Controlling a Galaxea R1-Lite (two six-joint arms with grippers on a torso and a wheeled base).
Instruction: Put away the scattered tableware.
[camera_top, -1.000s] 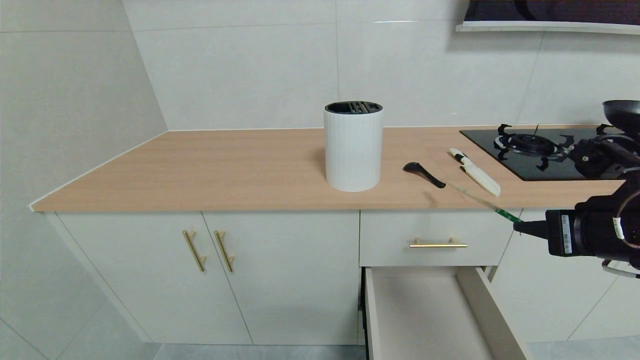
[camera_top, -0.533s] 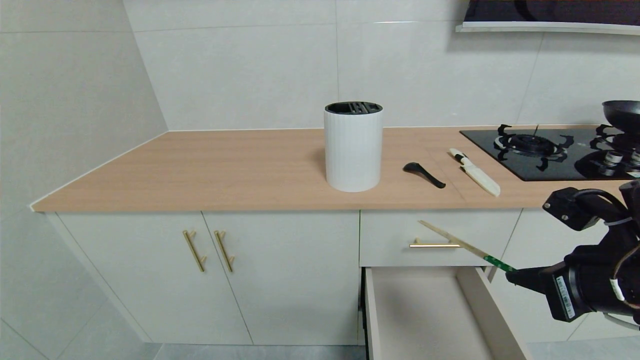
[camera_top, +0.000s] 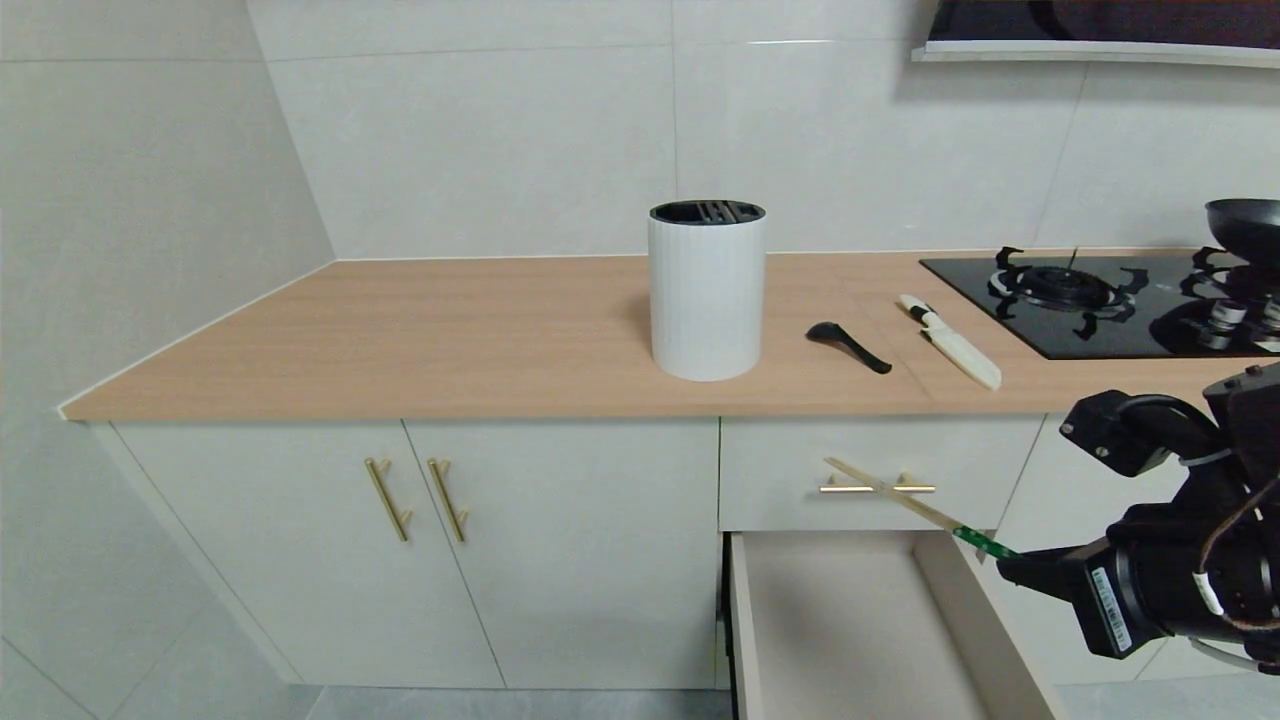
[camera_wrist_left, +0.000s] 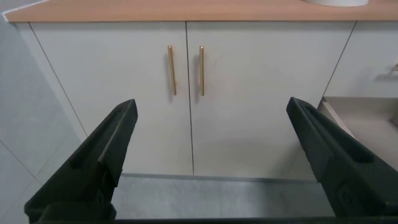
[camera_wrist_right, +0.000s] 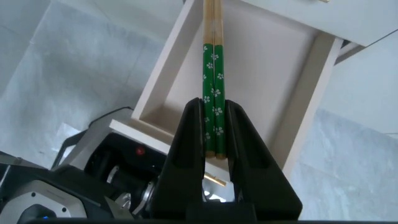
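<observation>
A pair of chopsticks (camera_top: 905, 503), pale wood with green flowered ends (camera_wrist_right: 211, 81), is pinched in my right gripper (camera_top: 1005, 560) above the open lower drawer (camera_top: 940, 590). The sticks slant up and left across the front of the upper drawer. In the right wrist view the right gripper (camera_wrist_right: 213, 134) has its jaws tight on the green ends, the open drawer (camera_wrist_right: 180, 81) below. On the counter lie a black spoon (camera_top: 848, 347) and a white-handled knife (camera_top: 950, 342). My left gripper (camera_wrist_left: 211, 155) hangs open, its fingers (camera_wrist_left: 99, 158) spread wide before the cabinet doors (camera_wrist_left: 186, 99).
A white cylindrical utensil holder (camera_top: 707, 292) with a black slotted top stands on the wooden counter (camera_top: 400, 340). A black gas hob (camera_top: 1090, 295) lies at the right, a dark pan (camera_top: 1245, 222) on it. Gold handles (camera_top: 415, 500) stick out from the cabinet doors.
My right gripper carried the chopsticks down from counter-edge height to just over the open drawer, drifting slightly left. The spoon, the knife and the holder stayed where they were.
</observation>
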